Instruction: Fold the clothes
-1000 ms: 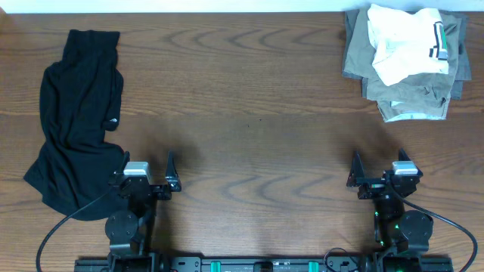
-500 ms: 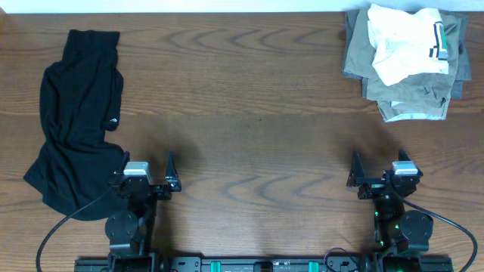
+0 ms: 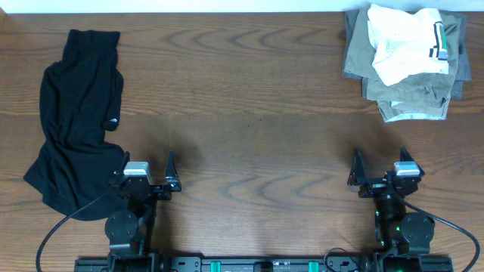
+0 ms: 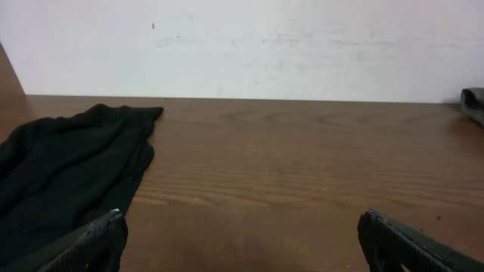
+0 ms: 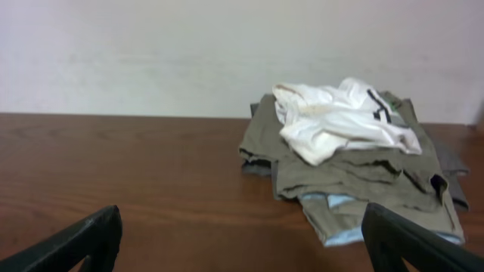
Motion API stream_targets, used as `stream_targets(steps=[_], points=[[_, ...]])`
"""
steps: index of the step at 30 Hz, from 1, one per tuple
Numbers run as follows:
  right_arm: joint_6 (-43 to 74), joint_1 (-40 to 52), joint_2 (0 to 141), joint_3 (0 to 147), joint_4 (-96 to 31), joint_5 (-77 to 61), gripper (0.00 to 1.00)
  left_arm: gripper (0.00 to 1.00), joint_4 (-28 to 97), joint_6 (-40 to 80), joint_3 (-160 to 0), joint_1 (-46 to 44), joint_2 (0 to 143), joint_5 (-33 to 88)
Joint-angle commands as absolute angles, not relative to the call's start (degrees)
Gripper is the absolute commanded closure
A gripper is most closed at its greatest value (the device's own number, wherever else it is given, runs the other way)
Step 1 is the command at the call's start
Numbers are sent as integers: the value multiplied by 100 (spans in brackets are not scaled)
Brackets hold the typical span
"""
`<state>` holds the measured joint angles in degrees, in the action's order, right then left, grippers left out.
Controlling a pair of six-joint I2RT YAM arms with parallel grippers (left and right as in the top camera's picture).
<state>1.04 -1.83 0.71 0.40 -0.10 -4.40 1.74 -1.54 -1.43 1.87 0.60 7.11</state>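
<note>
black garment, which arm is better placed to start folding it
Left. The black garment lies on the table at left, its near edge beside the open left gripper. The right gripper, also open, sits far across, nearer the folded pile.

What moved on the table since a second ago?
Almost nothing. The right gripper barely moved. It is open and holds nothing. The left gripper stayed where it was, open and empty too. The black garment and the folded pile did not move.
</note>
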Motion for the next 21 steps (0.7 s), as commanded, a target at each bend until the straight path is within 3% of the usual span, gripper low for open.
stream_targets(steps=[1,21], points=[[165,-261,38,32,73,-502,1,2,353,-187,-185,217,73,775],[318,-261,45,137,145,-797,1,2,464,51,-1708,217,2405,786]])
